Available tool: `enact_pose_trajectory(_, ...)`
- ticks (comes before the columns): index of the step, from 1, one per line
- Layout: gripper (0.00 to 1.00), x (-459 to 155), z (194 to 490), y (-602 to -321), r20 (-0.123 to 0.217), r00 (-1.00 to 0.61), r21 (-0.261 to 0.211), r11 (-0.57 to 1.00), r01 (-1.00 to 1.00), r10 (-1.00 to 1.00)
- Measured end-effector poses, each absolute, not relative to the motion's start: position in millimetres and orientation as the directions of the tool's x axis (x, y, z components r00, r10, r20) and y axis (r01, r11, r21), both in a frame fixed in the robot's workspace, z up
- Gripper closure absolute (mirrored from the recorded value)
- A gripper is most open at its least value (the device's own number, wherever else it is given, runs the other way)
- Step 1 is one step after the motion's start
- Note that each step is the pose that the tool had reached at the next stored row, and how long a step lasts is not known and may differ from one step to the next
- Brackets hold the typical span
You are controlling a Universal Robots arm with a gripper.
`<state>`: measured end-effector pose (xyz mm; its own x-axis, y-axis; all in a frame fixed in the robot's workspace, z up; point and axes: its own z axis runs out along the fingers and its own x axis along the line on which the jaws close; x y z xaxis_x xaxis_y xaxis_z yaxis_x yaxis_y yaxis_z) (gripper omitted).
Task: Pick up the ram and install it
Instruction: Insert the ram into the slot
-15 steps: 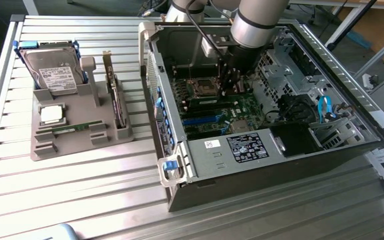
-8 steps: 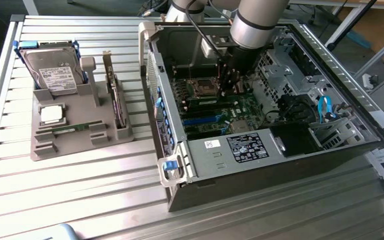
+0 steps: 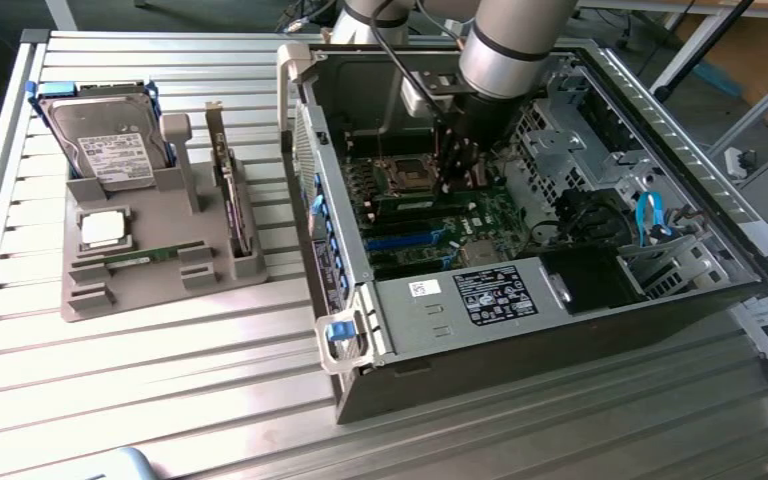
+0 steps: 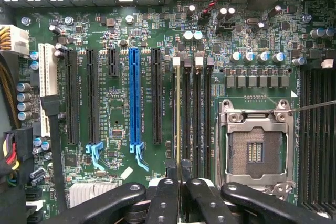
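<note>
While I watch through the wrist camera, the gripper [image 4: 178,176] is nearly closed. Its two fingers [image 4: 168,198] pinch the ram [image 4: 178,114], which I see edge-on as a thin pale line. The ram stands upright along the first of four memory slots [image 4: 197,114], the one nearest the long card slots. I cannot tell whether it is fully seated. Beyond the memory slots sits the open processor socket [image 4: 255,148] in its metal frame. On their other side is a blue card slot [image 4: 135,103] among black ones, all on the green motherboard [image 4: 118,98].

From the exterior view, the arm [image 3: 504,50] reaches down into the open computer case [image 3: 398,340], which lies on a slatted metal table [image 3: 157,380]. On the exterior view's left, well apart from the case, a grey tray [image 3: 91,300] holds a hard drive [image 3: 111,145], a silver processor chip [image 3: 101,228], an upright card [image 3: 231,200] and another green stick [image 3: 144,257] lying flat.
</note>
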<state>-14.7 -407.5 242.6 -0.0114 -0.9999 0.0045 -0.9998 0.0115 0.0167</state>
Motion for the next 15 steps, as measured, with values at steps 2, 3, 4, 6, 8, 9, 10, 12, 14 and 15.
enact_pose_trajectory(2,0.88,-14.8,241.9,-407.6,0.005,-0.011,0.017,0.012,-1.000,-1.000)
enact_pose_trajectory(3,0.88,-14.8,241.6,-407.6,0.005,-0.011,0.017,0.012,-1.000,-1.000)
enact_pose_trajectory(4,0.88,-14.8,241.4,-407.6,0.005,-0.011,0.017,0.012,-1.000,-1.000)
enact_pose_trajectory(6,0.88,-14.8,240.4,-407.5,0.005,-0.011,0.017,0.012,-1.000,-1.000)
enact_pose_trajectory(8,0.88,-14.8,240.2,-407.6,0.005,-0.011,0.017,0.012,-1.000,-1.000)
enact_pose_trajectory(9,0.88,-14.8,240.2,-407.6,0.005,-0.011,0.017,0.012,-1.000,-1.000)
enact_pose_trajectory(10,0.88,-14.8,240.2,-407.6,0.005,-0.011,0.017,0.012,-1.000,-1.000)
enact_pose_trajectory(12,0.88,-14.8,240.1,-407.4,0.005,-0.012,0.017,0.012,-1.000,-1.000)
enact_pose_trajectory(14,0.88,-14.8,240.1,-407.1,0.005,-0.011,0.017,0.012,-1.000,-1.000)
enact_pose_trajectory(15,0.88,-14.8,240.1,-407.1,0.005,-0.011,0.017,0.012,-1.000,-1.000)
